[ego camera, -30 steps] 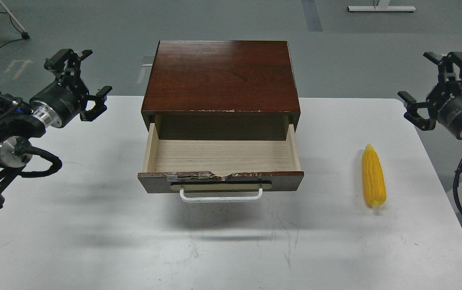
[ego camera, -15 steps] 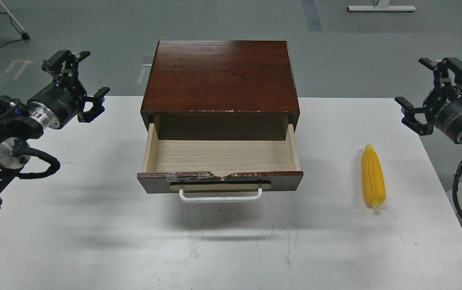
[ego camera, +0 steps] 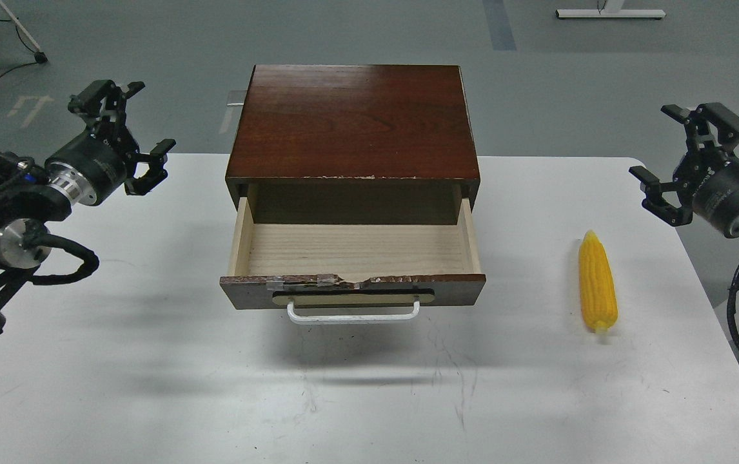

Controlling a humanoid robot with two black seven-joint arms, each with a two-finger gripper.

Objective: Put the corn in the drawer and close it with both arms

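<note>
Head view. The drawer (ego camera: 353, 251) was seen pulled out at frame centre, its pale inside bare, white handle (ego camera: 353, 314) facing the lower edge; it was likely left open so the corn could be dropped in from above. The cabinet (ego camera: 353, 122) was set on the white table (ego camera: 150, 386), centre to upper centre.

The corn (ego camera: 597, 282) was laid flat on the table at right of centre, tip toward the top of the frame, well apart from the drawer and outside it. It was probably placed there for a right-side pickup.

The right gripper (ego camera: 679, 158) was held at the upper right, above and to the right of the corn, not touching it, fingers spread apart and nothing between them. The left gripper (ego camera: 126, 132) was held at the upper left, well apart from the drawer and far from the corn, fingers likewise spread and empty. Both arms were kept off the table to the sides, leaving the drawer unobstructed.

Judged: no step done; corn not yet grasped, drawer not yet closed.
</note>
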